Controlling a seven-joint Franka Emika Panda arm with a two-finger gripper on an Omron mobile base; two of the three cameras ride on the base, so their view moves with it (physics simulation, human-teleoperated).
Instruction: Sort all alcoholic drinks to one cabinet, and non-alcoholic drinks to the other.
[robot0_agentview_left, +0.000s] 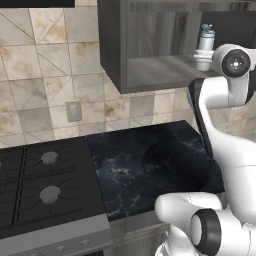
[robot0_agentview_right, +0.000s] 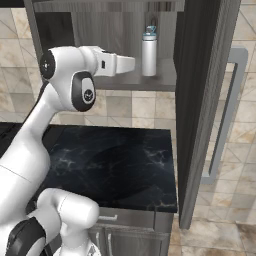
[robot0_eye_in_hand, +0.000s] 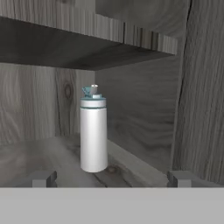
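Right now your end effector (robot0_eye_in_hand: 111, 178) stands fully open and holds nothing, its tips apart with the bottle (robot0_eye_in_hand: 93, 133) ahead between them, untouched. That smooth white cylinder with a teal flip lid stands upright on the cabinet's (robot0_agentview_right: 200, 100) grey wood-grain shelf, above the black marbled worktop (robot0_agentview_right: 120, 160).

Black marble counter (robot0_agentview_left: 150, 165) — gas stove (robot0_agentview_left: 45, 190)

The bottle (robot0_eye_in_hand: 93, 131) stands upright on the lower shelf (robot0_agentview_right: 125, 80) inside the cabinet (robot0_agentview_left: 112, 45), under an upper shelf (robot0_eye_in_hand: 65, 43). Below sits the worktop (robot0_agentview_left: 145, 165), stove (robot0_agentview_left: 45, 185) to its left, open door (robot0_agentview_right: 200, 100) at right.
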